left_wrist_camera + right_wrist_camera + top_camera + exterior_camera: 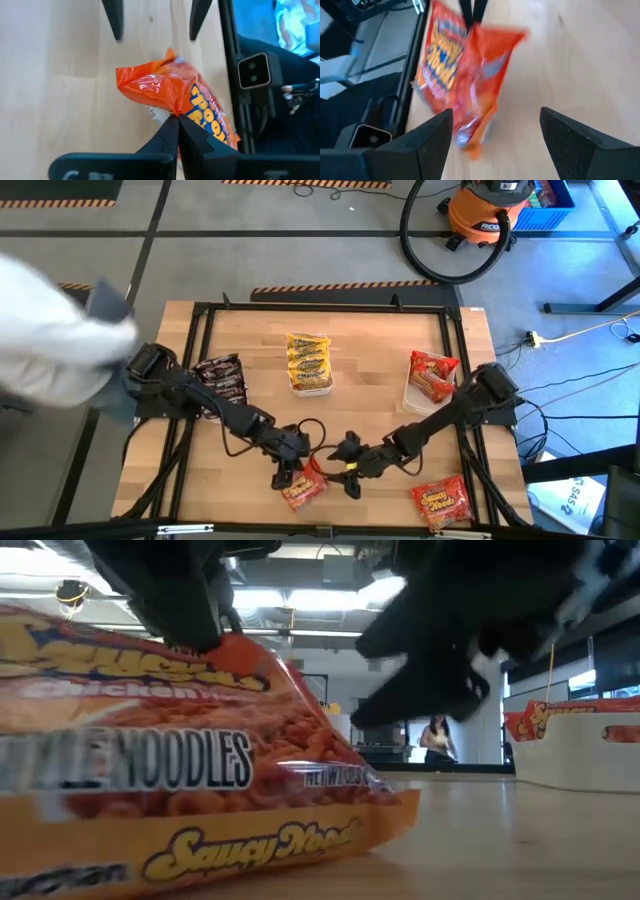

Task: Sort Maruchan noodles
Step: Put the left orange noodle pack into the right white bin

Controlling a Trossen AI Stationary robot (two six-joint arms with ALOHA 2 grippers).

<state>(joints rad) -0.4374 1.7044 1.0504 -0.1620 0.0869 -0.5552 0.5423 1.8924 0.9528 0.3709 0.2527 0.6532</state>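
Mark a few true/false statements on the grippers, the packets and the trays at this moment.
1. The left gripper is shut on the red-orange noodle packet. True.
2. The right gripper is shut on that same packet. False: it is open, holding nothing.
3. The yellow packets sit in the middle white tray. True.
4. The dark brown-black packets lie on the table's right side. False: they are on the left.
5. Another red-orange packet lies loose near the front right of the table. True.
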